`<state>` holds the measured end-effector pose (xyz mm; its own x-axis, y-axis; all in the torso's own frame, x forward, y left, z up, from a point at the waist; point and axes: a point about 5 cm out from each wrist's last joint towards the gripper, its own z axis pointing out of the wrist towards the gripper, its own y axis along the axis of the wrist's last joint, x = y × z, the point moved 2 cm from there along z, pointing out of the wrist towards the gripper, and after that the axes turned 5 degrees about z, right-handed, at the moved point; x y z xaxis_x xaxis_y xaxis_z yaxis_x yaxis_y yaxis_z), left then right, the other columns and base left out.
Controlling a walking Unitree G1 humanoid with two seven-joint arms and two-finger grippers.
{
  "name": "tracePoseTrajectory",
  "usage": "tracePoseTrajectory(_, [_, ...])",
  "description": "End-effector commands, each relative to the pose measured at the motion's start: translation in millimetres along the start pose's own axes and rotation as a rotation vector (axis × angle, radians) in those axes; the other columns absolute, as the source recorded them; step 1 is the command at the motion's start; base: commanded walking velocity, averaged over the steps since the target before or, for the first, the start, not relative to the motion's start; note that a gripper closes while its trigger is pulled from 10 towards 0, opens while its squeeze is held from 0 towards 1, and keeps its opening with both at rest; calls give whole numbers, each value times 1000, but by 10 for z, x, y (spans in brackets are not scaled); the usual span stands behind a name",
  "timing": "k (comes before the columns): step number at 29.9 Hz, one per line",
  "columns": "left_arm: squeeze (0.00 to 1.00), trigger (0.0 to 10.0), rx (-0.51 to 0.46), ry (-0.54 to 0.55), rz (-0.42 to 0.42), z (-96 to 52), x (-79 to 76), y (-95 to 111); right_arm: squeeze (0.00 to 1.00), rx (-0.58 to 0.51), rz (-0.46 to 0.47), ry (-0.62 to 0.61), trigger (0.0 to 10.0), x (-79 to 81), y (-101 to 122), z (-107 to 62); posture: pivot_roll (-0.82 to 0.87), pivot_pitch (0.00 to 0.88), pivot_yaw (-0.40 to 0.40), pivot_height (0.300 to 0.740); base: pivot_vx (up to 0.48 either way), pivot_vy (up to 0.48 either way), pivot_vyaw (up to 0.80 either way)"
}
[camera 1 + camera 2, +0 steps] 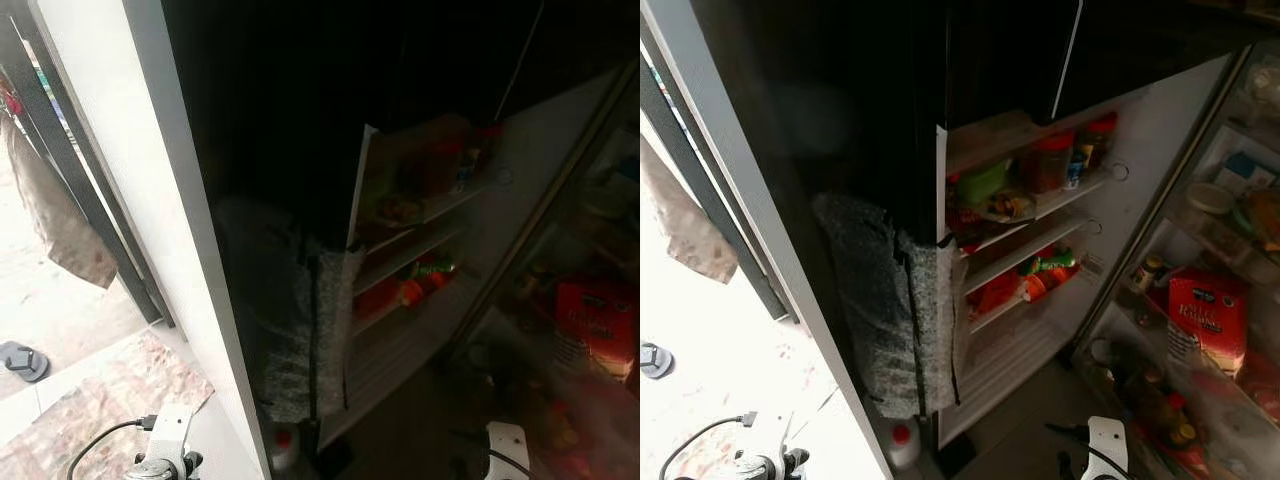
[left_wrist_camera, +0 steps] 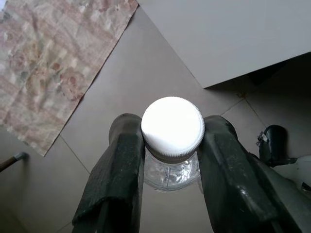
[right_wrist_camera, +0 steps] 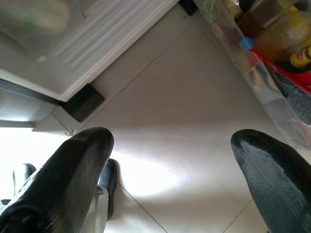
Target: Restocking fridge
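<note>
Your left gripper (image 2: 170,160) is pinched on the neck of a clear bottle (image 2: 171,172), its two black fingers (image 2: 121,165) squeezed just under the white screw cap (image 2: 172,127), with bare tiled floor (image 2: 146,73) and a patterned rug (image 2: 53,63) beneath it. Your right gripper (image 3: 172,160) hangs low with its fingers spread wide and nothing between them, over floor just beside the fridge's lower door bin.

In the right eye view the fridge (image 1: 1060,250) stands open at centre right, door shelves (image 1: 1025,215) crowded with jars and packets; the open door's racks (image 1: 1200,330) fill the lower right.

Judging from this, you are carrying the bottle to the fridge. Keep the pinch firm below the cap ridge, as the body hangs free and may swing. Lift the arm before stepping closer, choose a bare stretch of shelf, and set the base down flat before letting go. Mind the small red-capped bottle (image 1: 902,440) on the floor at the fridge's foot.
</note>
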<state>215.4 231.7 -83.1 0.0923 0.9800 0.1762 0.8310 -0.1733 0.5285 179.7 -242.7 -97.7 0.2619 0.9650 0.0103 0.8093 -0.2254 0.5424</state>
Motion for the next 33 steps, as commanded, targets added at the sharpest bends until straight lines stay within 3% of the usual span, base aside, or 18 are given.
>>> tracePoseTrajectory(1, [0,10000,16,0,21,0,-9,-28,0,4,-11,-11,10000,-33,-6,-4,0,0,-37,740,0,-285,494])
tracePoseTrajectory(18, [0,10000,16,3,20,0,-11,-32,0,4,-8,1,10000,-26,-10,-5,-1,0,-39,740,0,-281,771])
tracePoseTrajectory(33, [0,10000,16,10,15,0,-1,-25,0,5,15,-14,10000,-32,-10,-4,1,0,-39,740,0,-71,0])
